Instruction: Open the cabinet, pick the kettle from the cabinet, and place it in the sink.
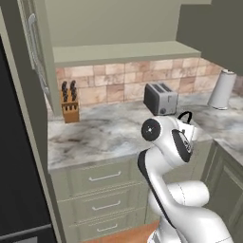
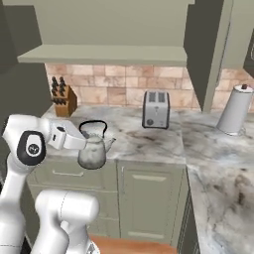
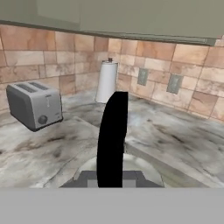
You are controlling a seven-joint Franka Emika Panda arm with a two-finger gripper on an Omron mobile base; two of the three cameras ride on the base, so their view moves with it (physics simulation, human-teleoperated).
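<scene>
I am holding the kettle [image 2: 93, 151] by its black handle, my gripper [image 2: 85, 140] clamped tight on it. The kettle is hanging in the air at the table's [image 2: 149, 141] front edge, to the left of the toaster [image 2: 156, 109] and well clear of the cabinet [image 2: 111, 30] above it. So I am judging the opening and the picking as done. The placing is what is left: the sink is not in front of me here, so I am still needing to carry the kettle over, lower it in and let go.
</scene>
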